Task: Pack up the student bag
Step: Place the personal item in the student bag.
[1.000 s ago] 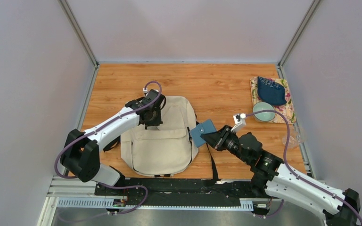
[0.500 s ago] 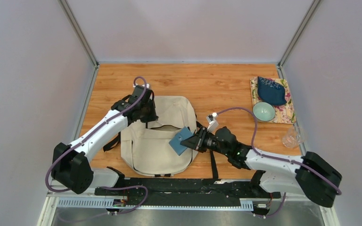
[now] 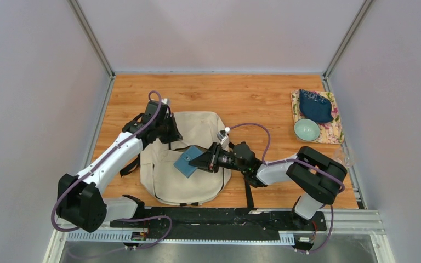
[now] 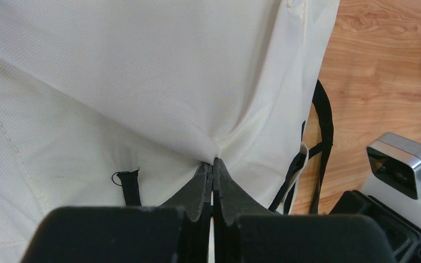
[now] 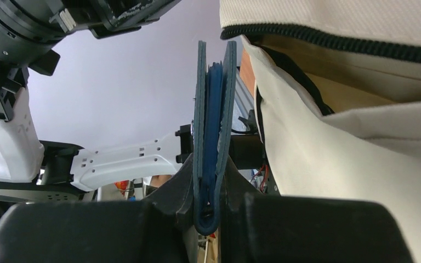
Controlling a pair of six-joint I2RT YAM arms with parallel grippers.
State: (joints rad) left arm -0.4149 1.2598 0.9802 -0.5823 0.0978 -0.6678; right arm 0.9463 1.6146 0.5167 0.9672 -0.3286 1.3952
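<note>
The large cream canvas backpack (image 3: 192, 178) lies left of centre by the counter's (image 3: 263, 104) near edge, fabric pinched up by the left pincer (image 4: 213, 164). The right pincer (image 5: 211, 186), clenching a flat teal wallet (image 3: 187, 161), should slide it under the zipper lip (image 5: 329, 38).

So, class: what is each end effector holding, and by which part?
Left end effector pinches bag fabric; right end effector grips the wallet by one edge.

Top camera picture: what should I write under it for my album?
The left gripper pinches fabric of the cream student bag while the right gripper holds a teal wallet above it.
</note>
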